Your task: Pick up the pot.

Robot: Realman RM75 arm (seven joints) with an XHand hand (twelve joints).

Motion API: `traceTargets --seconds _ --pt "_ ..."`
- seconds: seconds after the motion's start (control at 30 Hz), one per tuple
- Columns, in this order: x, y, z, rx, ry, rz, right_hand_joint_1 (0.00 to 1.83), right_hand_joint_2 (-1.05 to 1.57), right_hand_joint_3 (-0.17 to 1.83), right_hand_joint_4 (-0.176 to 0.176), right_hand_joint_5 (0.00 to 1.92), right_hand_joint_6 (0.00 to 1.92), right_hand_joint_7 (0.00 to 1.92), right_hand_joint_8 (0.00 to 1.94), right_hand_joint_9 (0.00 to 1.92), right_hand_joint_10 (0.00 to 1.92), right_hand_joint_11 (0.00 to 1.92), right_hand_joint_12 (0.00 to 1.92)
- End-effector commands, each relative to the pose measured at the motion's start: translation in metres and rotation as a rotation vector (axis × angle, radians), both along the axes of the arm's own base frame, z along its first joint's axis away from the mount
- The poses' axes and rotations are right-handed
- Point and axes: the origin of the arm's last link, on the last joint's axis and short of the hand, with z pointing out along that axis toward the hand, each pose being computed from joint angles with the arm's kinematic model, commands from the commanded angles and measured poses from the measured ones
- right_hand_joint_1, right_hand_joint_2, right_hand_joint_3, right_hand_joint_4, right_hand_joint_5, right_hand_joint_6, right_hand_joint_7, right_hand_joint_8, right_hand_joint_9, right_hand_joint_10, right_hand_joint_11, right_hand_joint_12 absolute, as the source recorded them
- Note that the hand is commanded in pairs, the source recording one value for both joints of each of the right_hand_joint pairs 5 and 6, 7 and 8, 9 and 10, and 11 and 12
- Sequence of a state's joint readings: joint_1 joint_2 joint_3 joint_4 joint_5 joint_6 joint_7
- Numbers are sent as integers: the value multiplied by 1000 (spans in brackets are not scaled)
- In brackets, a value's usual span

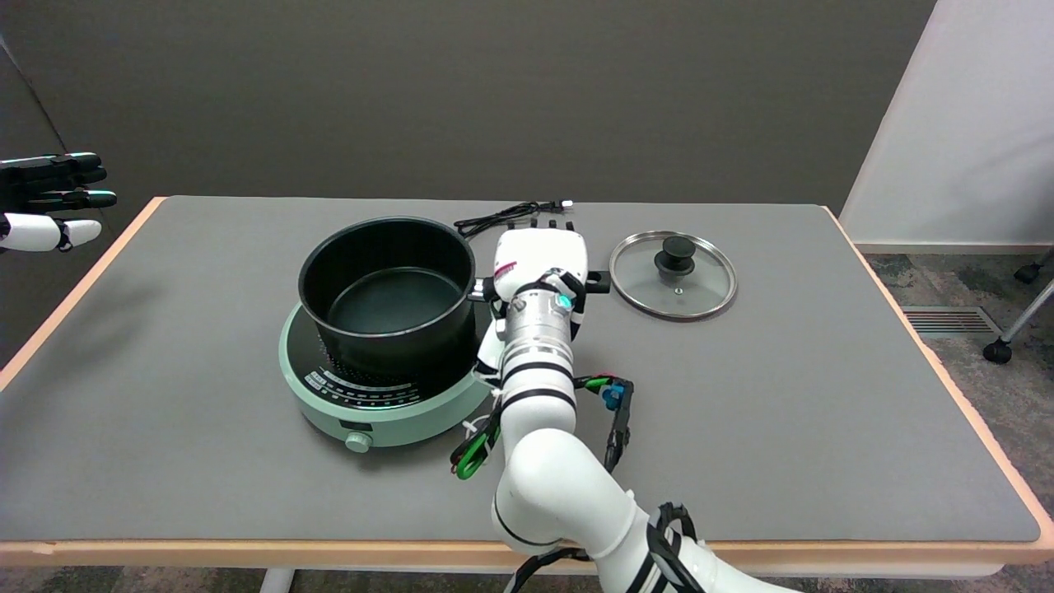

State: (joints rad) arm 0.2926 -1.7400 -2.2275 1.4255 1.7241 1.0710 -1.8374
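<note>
Grey table [741, 412], dark wall behind. Pot [387, 288] sits on green cooktop [379, 403], left of centre, not yet lifted. We have right hand [539, 259] over pot's handle [599, 282]; grip hidden, can't tell whether fingers are closed. Lid [673, 274] lies right. Lift remains.

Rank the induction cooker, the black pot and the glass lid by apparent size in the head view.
1. Induction cooker, widest footprint.
2. Black pot, sitting on it.
3. Glass lid, smallest, though it lies slightly farther from the camera, so its gap to the pot is unsure.
</note>
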Motion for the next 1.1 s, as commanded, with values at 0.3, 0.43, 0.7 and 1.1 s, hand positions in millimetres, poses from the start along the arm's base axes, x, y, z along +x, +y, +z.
traceTargets --seconds 0.3,0.43,0.7,1.1 --pt "-4 6 2 -23 -13 -20 1180 -804 1833 15 1051 1051 1051 1051 1051 1051 1051 1051" --pt "-1 5 2 -13 -5 -10 1199 -607 1620 -64 1335 1335 1335 1335 1335 1335 1335 1335" --pt "5 0 1 17 4 8 1217 -406 1187 -106 1548 1548 1548 1548 1548 1548 1548 1548" --pt "6 -2 4 8 -8 18 1193 -237 1454 -110 1611 1611 1611 1611 1611 1611 1611 1611"
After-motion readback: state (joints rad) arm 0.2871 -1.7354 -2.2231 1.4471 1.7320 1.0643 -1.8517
